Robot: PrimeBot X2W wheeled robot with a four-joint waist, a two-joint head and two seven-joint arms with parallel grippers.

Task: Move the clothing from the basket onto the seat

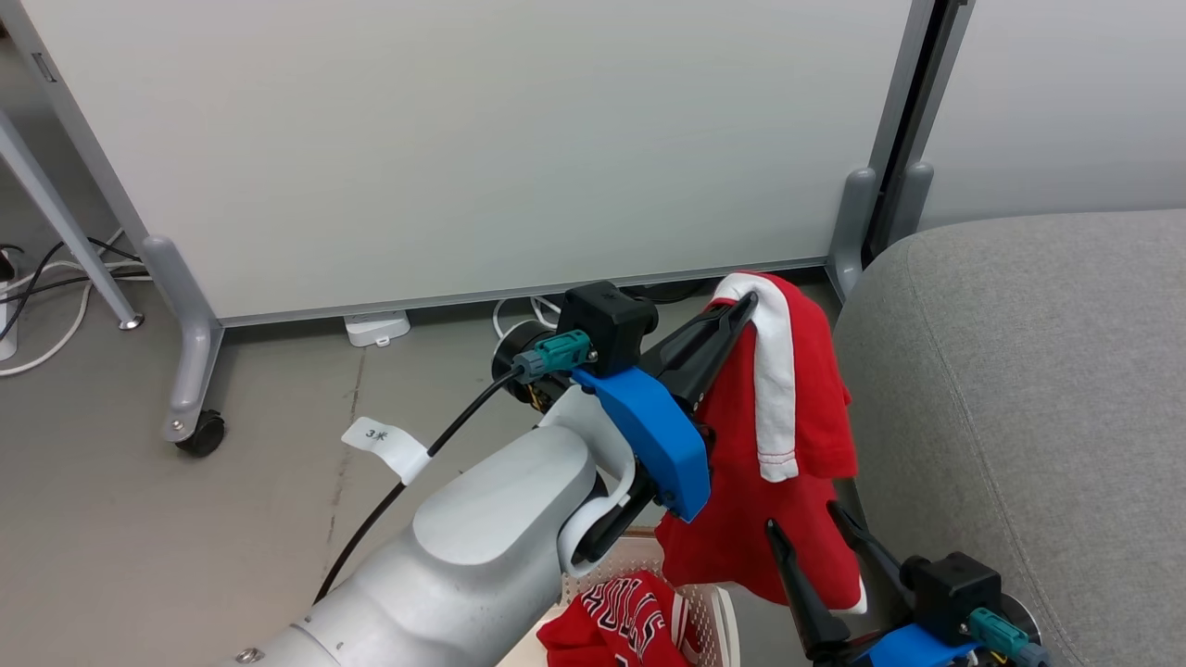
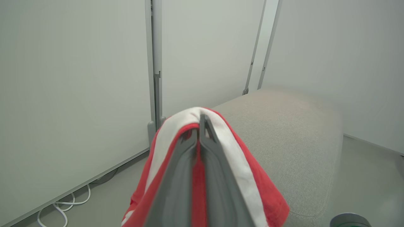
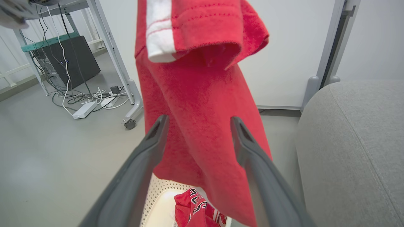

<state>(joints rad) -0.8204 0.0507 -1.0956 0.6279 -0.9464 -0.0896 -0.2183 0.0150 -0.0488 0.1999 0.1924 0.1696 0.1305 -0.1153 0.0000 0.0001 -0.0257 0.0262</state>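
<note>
My left gripper (image 1: 741, 310) (image 2: 200, 126) is shut on a red garment with white stripe trim (image 1: 778, 445) (image 2: 240, 164) (image 3: 202, 104), which hangs from its fingertips above the basket, just left of the grey seat (image 1: 1019, 398) (image 2: 284, 138) (image 3: 356, 142). A second red garment with black-and-white lettering (image 1: 621, 616) (image 3: 192, 206) lies in the cream perforated basket (image 1: 709, 621) (image 3: 154, 195) at the bottom. My right gripper (image 1: 801, 523) (image 3: 195, 123) stands open low down, its fingers on either side of the hanging cloth without pinching it.
A white partition panel on castors (image 1: 463, 148) stands behind, with cables and a power strip (image 1: 375, 326) on the floor under it. A table leg (image 1: 65, 222) and more cables sit at the far left. Grey floor lies to the left.
</note>
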